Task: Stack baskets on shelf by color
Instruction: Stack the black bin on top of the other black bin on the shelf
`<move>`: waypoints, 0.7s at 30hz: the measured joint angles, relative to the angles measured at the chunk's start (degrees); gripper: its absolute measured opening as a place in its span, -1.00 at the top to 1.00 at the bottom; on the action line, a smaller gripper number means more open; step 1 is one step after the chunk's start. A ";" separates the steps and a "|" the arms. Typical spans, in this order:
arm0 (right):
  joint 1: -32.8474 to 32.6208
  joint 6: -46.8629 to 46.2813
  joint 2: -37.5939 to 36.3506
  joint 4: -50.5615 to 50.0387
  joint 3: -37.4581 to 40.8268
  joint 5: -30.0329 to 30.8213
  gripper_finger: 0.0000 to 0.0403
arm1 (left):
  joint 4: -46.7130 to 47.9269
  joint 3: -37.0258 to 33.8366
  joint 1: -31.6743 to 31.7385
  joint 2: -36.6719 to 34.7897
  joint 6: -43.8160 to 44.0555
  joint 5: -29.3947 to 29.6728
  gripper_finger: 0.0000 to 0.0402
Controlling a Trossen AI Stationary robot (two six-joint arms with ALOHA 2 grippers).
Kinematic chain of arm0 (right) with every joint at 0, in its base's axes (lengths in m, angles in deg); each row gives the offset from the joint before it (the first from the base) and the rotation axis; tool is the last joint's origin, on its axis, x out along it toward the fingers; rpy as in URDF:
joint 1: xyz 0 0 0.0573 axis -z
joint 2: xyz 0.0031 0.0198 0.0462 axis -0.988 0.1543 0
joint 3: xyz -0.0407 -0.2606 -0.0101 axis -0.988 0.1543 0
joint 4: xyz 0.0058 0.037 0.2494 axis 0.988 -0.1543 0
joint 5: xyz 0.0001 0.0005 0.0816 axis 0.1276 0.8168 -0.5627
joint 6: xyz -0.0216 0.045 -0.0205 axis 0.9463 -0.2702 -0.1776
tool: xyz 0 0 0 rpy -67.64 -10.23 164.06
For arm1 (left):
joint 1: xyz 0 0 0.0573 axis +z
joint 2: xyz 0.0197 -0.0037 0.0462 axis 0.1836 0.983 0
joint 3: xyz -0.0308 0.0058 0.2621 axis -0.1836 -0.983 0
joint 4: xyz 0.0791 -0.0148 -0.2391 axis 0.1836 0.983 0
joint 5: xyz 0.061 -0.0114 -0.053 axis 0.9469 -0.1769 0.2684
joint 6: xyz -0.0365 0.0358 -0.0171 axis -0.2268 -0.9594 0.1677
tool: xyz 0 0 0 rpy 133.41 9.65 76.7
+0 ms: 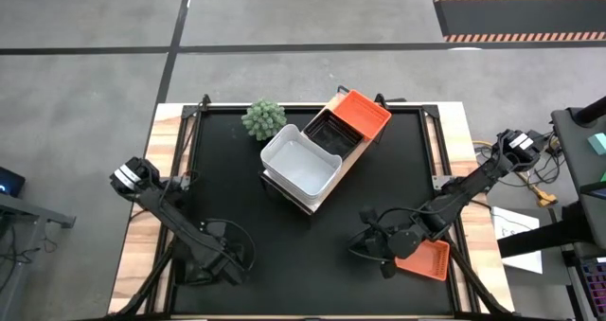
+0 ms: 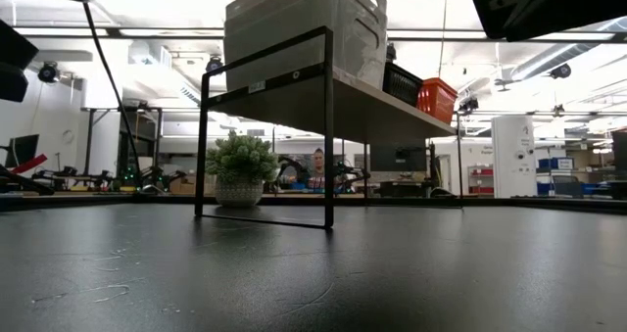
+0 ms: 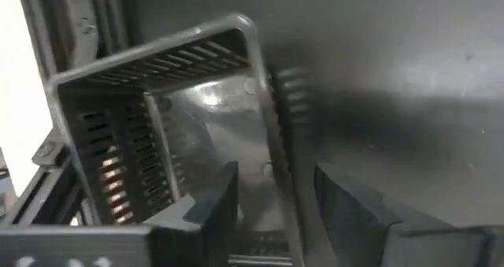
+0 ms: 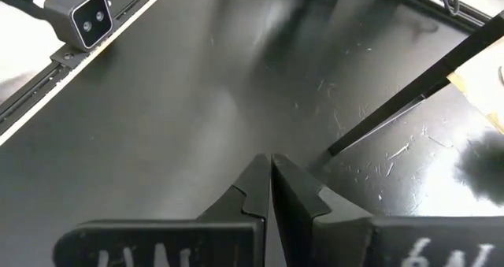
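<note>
Left gripper point(image 3: 272, 200) was seen in its wrist view with the two dark fingers point(image 3: 213, 208) spread apart, one on each side of the rim of a black slatted basket point(image 3: 157, 133); whether the fingers touched that rim could not be told. In the high view this left gripper point(image 1: 227, 255) was placed low at about seven o'clock on the black tabletop point(image 1: 284, 255), with the basket hard to make out against the dark surface.

Right gripper point(image 4: 270, 180) was shown by its own wrist view with the fingertips pressed together and nothing between them, hovering over bare tabletop. In the high view the right gripper point(image 1: 371, 240) was found at about five o'clock, just beside an orange basket point(image 1: 423, 260) that lay at the table's edge.

At the table's centre, the shelf point(image 1: 327, 184) was set at a slant, running toward one o'clock. A white basket stack point(image 1: 300, 162) was seen on its near end, a black basket point(image 1: 333, 132) in the middle, and another orange basket point(image 1: 360, 113) at the far end. A small green plant point(image 1: 263, 118) was placed just beside the shelf, at about eleven o'clock.

In the low view, the shelf point(image 2: 372, 102) was seen raised on a dark frame, with the white stack point(image 2: 304, 28) on top.
</note>
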 joint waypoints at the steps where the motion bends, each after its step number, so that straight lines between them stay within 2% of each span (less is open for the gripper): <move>1: 0.00 0.00 0.00 0.00 -0.02 0.00 0.96 | -0.84 -0.13 0.01 0.00 -0.70 0.00 0.28; 3: 0.00 0.00 0.00 -0.01 0.00 0.01 0.96 | -3.74 -0.19 0.02 0.00 -4.06 0.01 0.42; 5: 0.00 0.00 0.00 0.01 0.00 0.02 0.96 | -9.50 -0.15 0.33 0.00 -11.93 0.41 0.60; 7: 0.00 0.02 -0.02 0.00 0.00 0.02 0.96 | -18.99 0.36 0.87 0.03 -22.14 1.76 0.83; 9: 0.00 0.01 -0.02 0.02 0.00 0.01 0.96 | -28.35 0.91 1.78 0.02 -30.91 3.50 0.94; 11: 0.00 0.00 -0.02 0.02 0.00 0.02 0.96 | -33.70 1.57 2.41 0.04 -38.37 5.84 0.96; 15: 0.00 0.00 -0.02 0.02 0.00 0.02 0.96 | -35.37 4.40 3.90 1.55 -57.90 8.13 0.98; 19: 0.00 0.00 -0.02 0.04 0.00 0.02 0.96 | -34.78 8.71 5.13 4.83 -87.13 8.86 0.99; 21: 0.00 -0.24 -0.02 0.07 0.00 0.02 0.96 | -34.06 10.86 5.29 6.39 -97.43 10.36 0.99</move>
